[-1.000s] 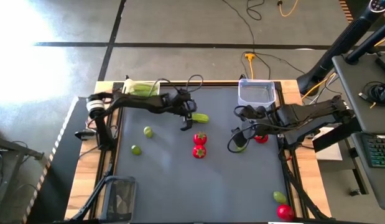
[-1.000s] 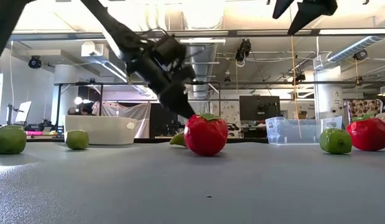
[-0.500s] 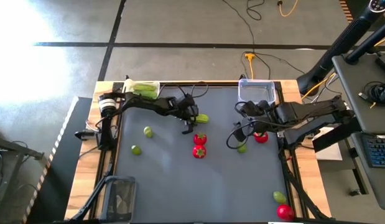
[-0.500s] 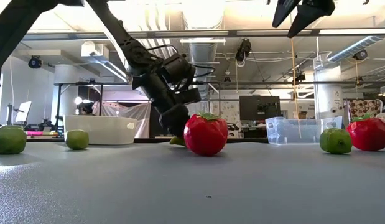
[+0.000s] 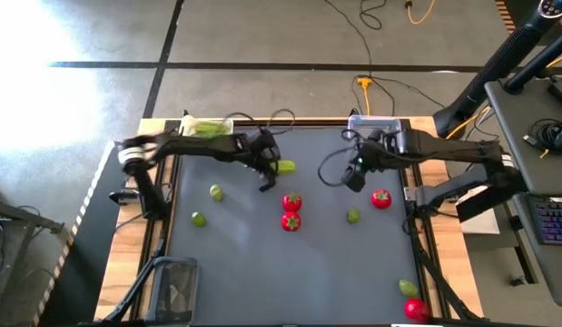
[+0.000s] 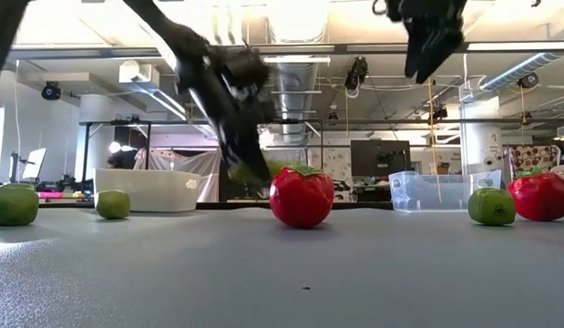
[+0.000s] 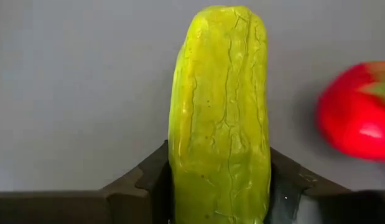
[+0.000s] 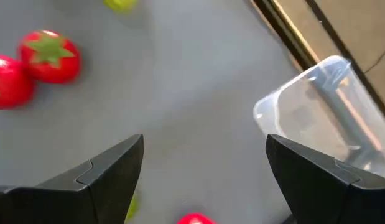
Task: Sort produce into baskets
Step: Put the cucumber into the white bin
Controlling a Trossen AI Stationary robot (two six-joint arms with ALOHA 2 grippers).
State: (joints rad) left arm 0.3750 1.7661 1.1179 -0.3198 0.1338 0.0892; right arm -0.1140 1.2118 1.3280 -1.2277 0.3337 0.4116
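Note:
My left gripper [image 5: 268, 170] is shut on a long green cucumber [image 5: 285, 166] at the table's far middle, above two tomatoes [image 5: 291, 203]. My right gripper [image 5: 356, 174] hangs open and empty in front of the clear basket [image 5: 376, 133]. A lime [image 5: 353, 215] and a third tomato [image 5: 381, 198] lie on the table near it. The white basket [image 5: 206, 127] at the far left holds green pieces. The dark basket [image 5: 176, 286] stands at the near left. My left gripper pinches the cucumber between its two fingers [image 7: 153, 182], one on each long side [image 7: 180, 168], toward its left end. The fingers come slanting down from the table's left and lie along the cucumber. Its free end [image 7: 226, 25] juts past the fingertips, lifted clear of the table.
Two limes [image 5: 215, 192] [image 5: 199, 218] lie at the left. Another lime [image 5: 407, 287] and a tomato [image 5: 416, 309] lie at the near right corner. Cables run over the floor beyond the far edge. Bare mat lies in the near middle.
My left gripper has shut on the cucumber and lifted it off the table, drifting slightly to the left. My right gripper has gone toward the far edge, away from the lime and toward the clear basket, staying open.

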